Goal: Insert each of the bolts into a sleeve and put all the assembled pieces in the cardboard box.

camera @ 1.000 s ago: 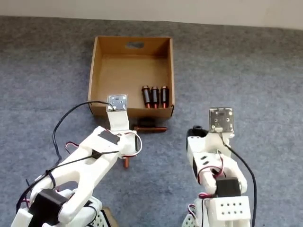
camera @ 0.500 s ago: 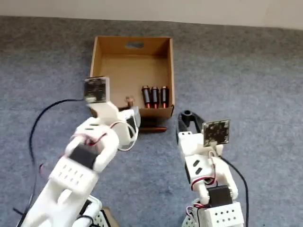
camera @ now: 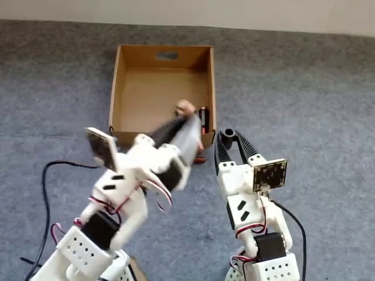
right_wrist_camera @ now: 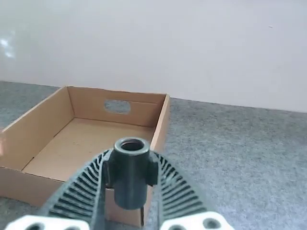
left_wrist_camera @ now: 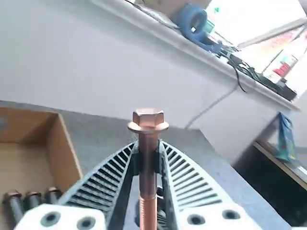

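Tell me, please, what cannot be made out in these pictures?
1. High view: the left arm, blurred, covers most of the assembled pieces in the cardboard box; their count is unclear.
2. Left wrist view: the bolt has its lower end lost between the jaws.
3. Right wrist view: the sleeve hides the box's nearest corner.

Soft even light, faint shadows; window (left_wrist_camera: 249, 14) glare, left wrist view.
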`<action>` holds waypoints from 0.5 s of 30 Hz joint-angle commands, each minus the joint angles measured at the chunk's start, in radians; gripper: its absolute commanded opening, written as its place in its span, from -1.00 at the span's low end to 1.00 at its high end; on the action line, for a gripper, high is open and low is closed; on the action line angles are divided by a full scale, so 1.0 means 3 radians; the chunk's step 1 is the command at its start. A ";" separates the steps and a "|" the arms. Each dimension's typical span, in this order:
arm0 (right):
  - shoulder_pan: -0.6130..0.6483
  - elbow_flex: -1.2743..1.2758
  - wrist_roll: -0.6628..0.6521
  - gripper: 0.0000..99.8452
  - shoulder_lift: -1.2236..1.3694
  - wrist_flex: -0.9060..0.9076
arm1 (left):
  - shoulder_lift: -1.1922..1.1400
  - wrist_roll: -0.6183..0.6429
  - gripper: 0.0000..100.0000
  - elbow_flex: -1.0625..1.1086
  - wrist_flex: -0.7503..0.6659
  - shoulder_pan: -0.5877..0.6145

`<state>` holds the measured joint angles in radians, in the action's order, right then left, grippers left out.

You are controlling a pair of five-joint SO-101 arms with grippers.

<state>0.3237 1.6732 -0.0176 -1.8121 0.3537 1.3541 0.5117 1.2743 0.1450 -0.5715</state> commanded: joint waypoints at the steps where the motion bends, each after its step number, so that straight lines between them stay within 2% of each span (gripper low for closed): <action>1: 0.0028 0.0120 0.0036 -0.98 -0.0069 -0.0003 | 0.0049 -0.0026 -0.98 -0.0125 -0.0215 -0.0182; 5: 0.0028 0.0125 0.0036 -0.98 -0.0069 -0.0003 | -0.0325 -0.0026 -0.98 -0.0448 -0.0276 -0.0182; 12: 0.0028 0.0141 0.0036 -0.98 -0.0069 -0.0003 | -0.1547 -0.0056 -0.98 -0.1261 -0.0276 -0.0202; 15: 0.0028 0.0141 0.0036 -0.98 -0.0069 -0.0003 | -0.1885 -0.0476 -0.98 -0.1414 -0.0276 -0.0207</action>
<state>0.3237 1.6732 -0.0176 -1.8121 0.3537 0.8677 0.4641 0.9475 0.0898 -0.6237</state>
